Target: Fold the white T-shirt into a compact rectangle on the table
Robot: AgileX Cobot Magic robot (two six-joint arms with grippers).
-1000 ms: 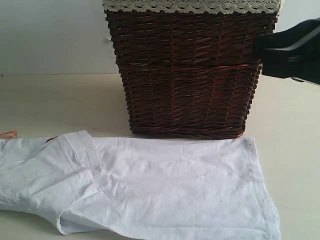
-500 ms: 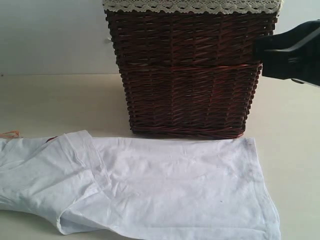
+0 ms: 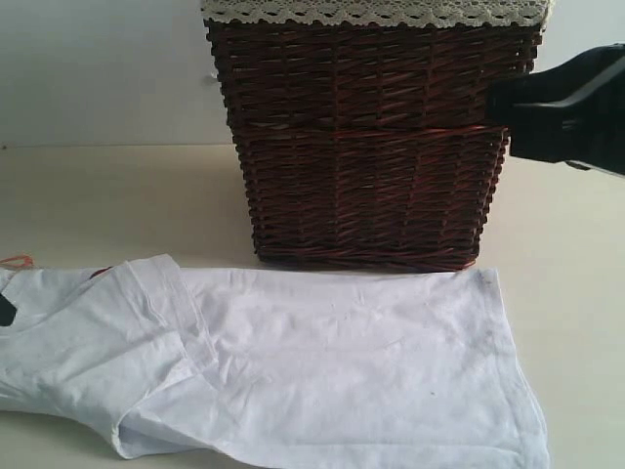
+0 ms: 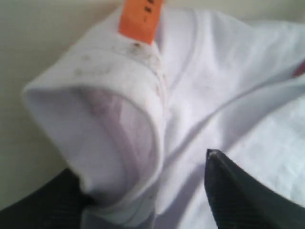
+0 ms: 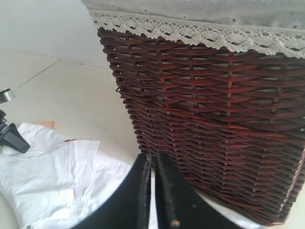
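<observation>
Across the 6 o'clock part of the exterior view, the white T-shirt (image 3: 322,371) lies spread on the pale table (image 3: 117,205), with a sleeve lying over its body toward 8 o'clock. A dark wicker basket (image 3: 371,147) with lace trim (image 3: 371,12) stands just behind it at 12 o'clock. Near 9 o'clock, the left hand (image 4: 143,164) is partly open, its fingers on either side of the shirt's raised collar (image 4: 119,71), near an orange tag (image 4: 140,19). At 2 o'clock, the right hand (image 5: 153,157) hangs by the basket, fingers pressed together, holding nothing.
</observation>
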